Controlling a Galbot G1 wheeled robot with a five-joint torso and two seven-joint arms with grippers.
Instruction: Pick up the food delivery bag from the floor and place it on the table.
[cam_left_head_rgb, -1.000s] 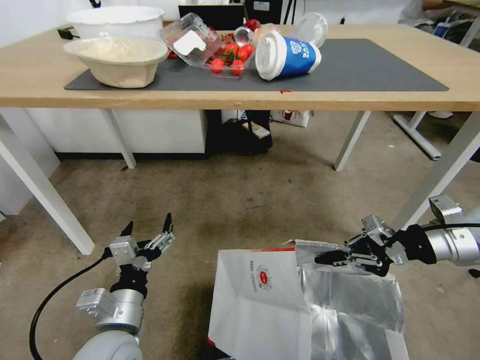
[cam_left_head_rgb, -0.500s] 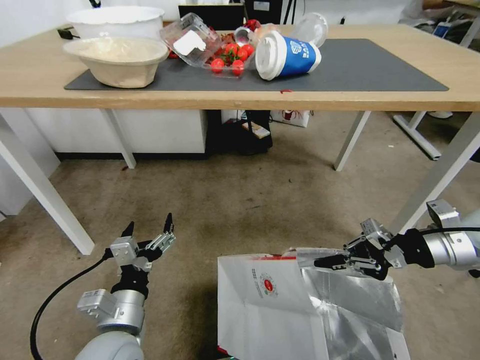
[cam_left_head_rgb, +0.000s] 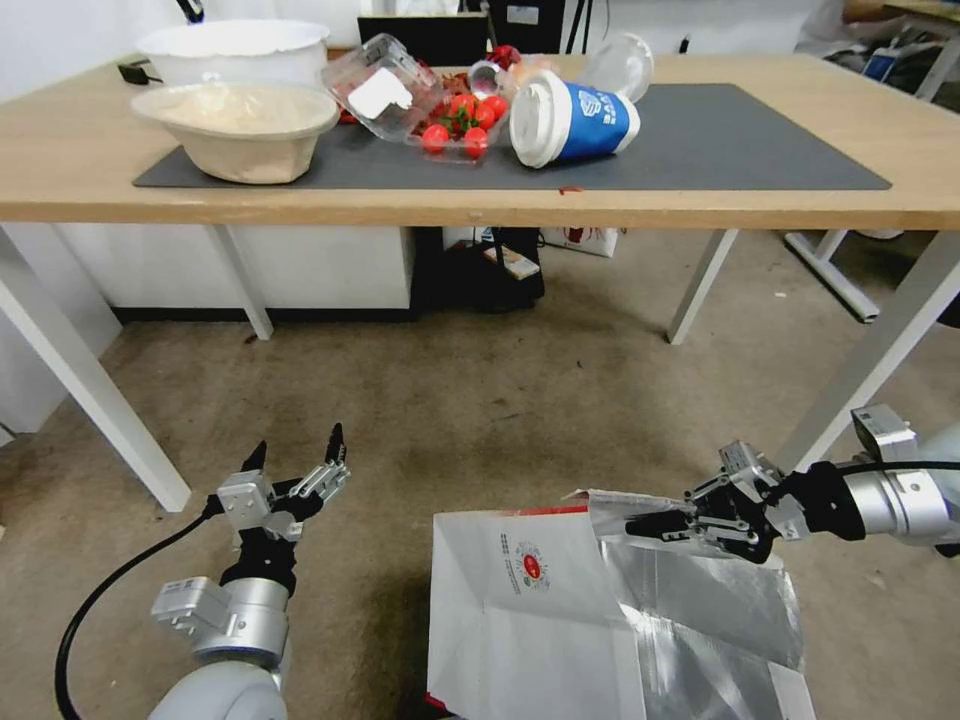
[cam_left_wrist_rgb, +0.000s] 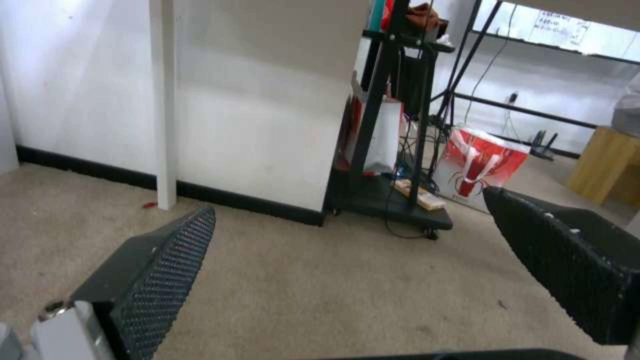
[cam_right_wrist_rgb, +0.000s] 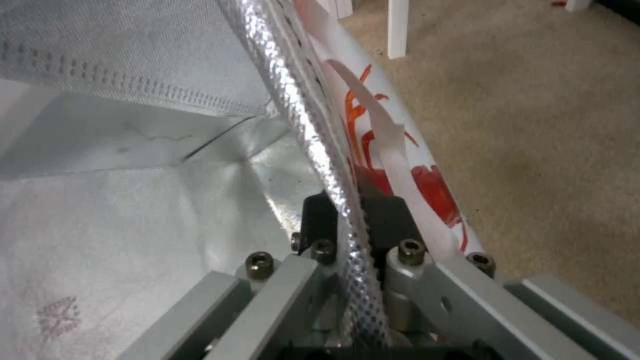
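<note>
The food delivery bag (cam_left_head_rgb: 520, 610), white with a small round red logo and silver foil lining, stands open on the floor (cam_left_head_rgb: 500, 400) at the bottom of the head view. My right gripper (cam_left_head_rgb: 645, 525) reaches in from the right and is shut on the bag's upper rim. In the right wrist view its fingers (cam_right_wrist_rgb: 383, 215) clamp the foil edge, with the foil lining (cam_right_wrist_rgb: 133, 200) on one side and red print (cam_right_wrist_rgb: 430, 187) on the other. My left gripper (cam_left_head_rgb: 297, 445) hovers open to the left of the bag, apart from it. The table (cam_left_head_rgb: 60, 170) with its grey mat (cam_left_head_rgb: 720, 140) lies beyond.
On the mat's left half stand a beige bowl and a clear box of tomatoes (cam_left_head_rgb: 455, 115), with a tipped blue-white cup (cam_left_head_rgb: 570, 115) near its middle and a white bowl behind on the bare table. White table legs (cam_left_head_rgb: 90, 400) (cam_left_head_rgb: 870, 360) flank the floor space. A small red-printed bag (cam_left_head_rgb: 585, 237) and a black cart sit under the table.
The whole head picture has shifted slightly, so the camera moved. My right gripper stays clamped on the bag's rim, and the rim sits a little lower. The left arm is unchanged.
</note>
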